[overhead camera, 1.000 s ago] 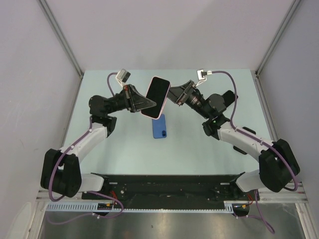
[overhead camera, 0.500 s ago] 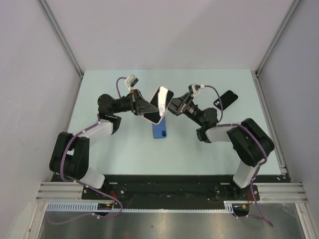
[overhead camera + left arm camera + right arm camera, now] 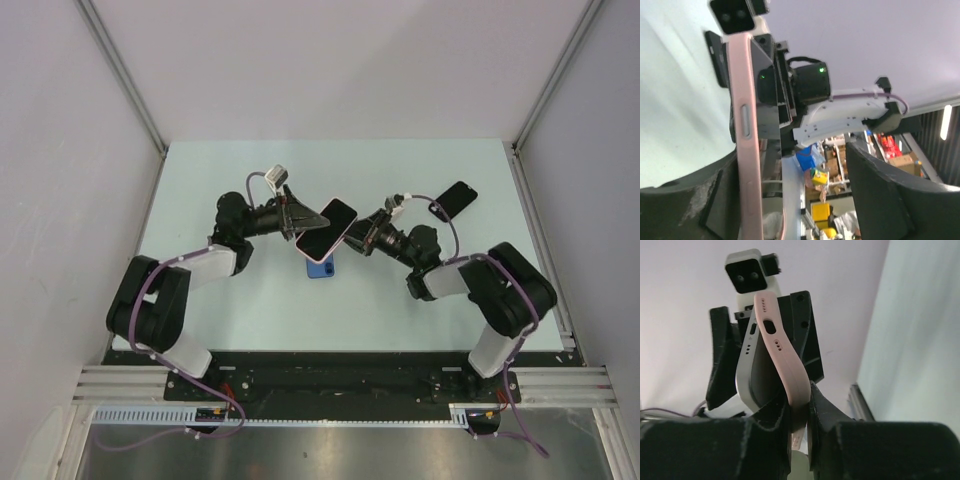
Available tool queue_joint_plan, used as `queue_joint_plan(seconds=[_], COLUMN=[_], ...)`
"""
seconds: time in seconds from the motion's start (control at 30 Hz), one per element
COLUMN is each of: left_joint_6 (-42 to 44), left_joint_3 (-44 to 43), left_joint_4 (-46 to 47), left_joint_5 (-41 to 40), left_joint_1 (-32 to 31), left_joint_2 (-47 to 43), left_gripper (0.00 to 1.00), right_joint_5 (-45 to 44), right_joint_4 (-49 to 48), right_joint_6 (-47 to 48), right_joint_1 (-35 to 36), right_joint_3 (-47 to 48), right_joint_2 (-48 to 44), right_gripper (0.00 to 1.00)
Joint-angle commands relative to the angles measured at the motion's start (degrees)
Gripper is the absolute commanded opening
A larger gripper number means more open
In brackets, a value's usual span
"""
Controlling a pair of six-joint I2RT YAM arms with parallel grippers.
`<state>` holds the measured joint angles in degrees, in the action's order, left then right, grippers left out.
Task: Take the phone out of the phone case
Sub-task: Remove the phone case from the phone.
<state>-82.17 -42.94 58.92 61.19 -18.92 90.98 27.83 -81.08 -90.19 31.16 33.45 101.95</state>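
Observation:
The phone in its pink phone case (image 3: 327,228) hangs above the table between both arms, dark screen up. My right gripper (image 3: 353,236) is shut on the case's corner. In the right wrist view the pink case (image 3: 786,371) bends away from the phone's silver edge (image 3: 746,371) just above my right gripper (image 3: 800,401). My left gripper (image 3: 303,218) is at the phone's left end. In the left wrist view the case's pink side (image 3: 748,150) lies against one finger (image 3: 685,205) of my left gripper (image 3: 790,167), which is open, the other finger (image 3: 890,200) standing far off.
A blue phone-shaped slab (image 3: 320,266) lies flat on the table right under the held phone. A black phone (image 3: 455,198) lies at the back right near the right wall. Both arms reach inward over the table's middle.
Both arms have come lower and nearer, bringing the phone down and tilted flatter over the blue slab. The right gripper has shut on the case. The left gripper has opened.

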Motion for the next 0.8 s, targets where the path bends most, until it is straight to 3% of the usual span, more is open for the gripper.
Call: queue_joint_plan(seconds=[0.0, 0.03, 0.17, 0.33, 0.47, 0.77], left_joint_6=[17.2, 24.9, 35.2, 36.1, 39.5, 41.8], left_joint_3=[-4.1, -4.9, -9.4, -10.4, -10.2, -9.3], left_joint_4=[-9.8, -21.5, -38.2, -42.7, -48.9, -51.8], left_joint_5=[-11.3, -12.2, -17.8, -19.7, -24.0, -26.9], left_joint_1=[-0.4, -0.4, -0.4, -0.4, -0.9, -2.4], left_joint_2=[-9.9, -11.1, -14.7, -12.9, -12.9, -13.9], left_gripper=[0.82, 0.84, 0.9, 0.91, 0.9, 0.89], right_joint_5=[8.2, 6.9, 1.4, -4.6, -12.1, -29.7], right_joint_4=[33.1, 38.1, 64.0, 78.3, 97.6, 124.9], right_joint_6=[20.7, 26.4, 38.1, 45.6, 56.1, 68.8], right_joint_1=[-0.7, -2.2, -4.9, -6.9, -6.8, -4.9], right_joint_3=[-0.5, 0.3, 5.5, 12.6, 20.7, 40.7], right_joint_2=[-8.5, -12.4, -20.5, -24.0, -24.2, -14.3], right_gripper=[0.0, 0.0, 0.0, 0.0, 0.0, 0.0])
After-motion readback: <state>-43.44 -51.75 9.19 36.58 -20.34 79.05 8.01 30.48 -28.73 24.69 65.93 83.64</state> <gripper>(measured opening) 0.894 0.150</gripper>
